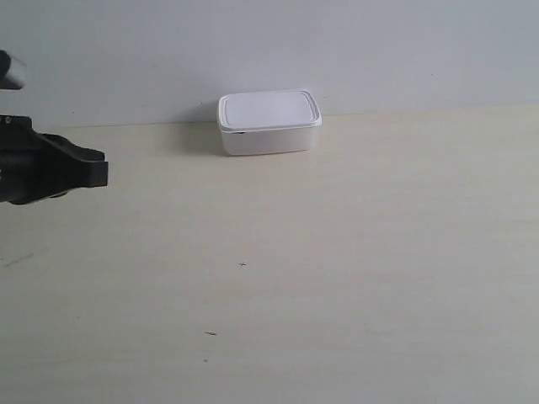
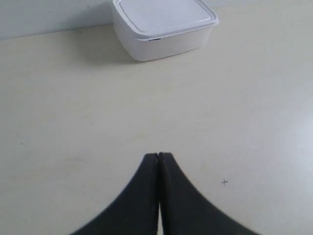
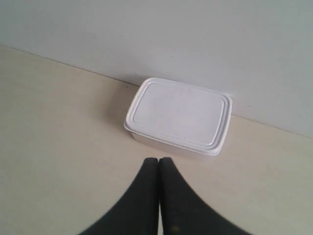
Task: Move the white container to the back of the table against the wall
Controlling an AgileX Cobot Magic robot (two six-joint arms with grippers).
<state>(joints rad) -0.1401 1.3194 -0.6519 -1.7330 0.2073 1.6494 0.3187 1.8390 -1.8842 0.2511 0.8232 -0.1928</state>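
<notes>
the table (image 1: 337, 278) spreads wide around both tools, leaving room to draw back; the wall (image 1: 379, 42) is the hard stop ahead; the white container (image 1: 269, 123) sits well away from the right gripper (image 3: 159, 159), at the wall, contact unclear; the left gripper (image 2: 158, 155) is well short of it; both have their jaws pressed together, holding nothing; any last nudge is best kept square, low and slow.

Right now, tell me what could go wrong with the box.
1. The right tool, shut, is well away from the box; a later push could jam it on the wall or tip it.
2. Whether the box touches the wall is unclear; there may be a gap.
</notes>
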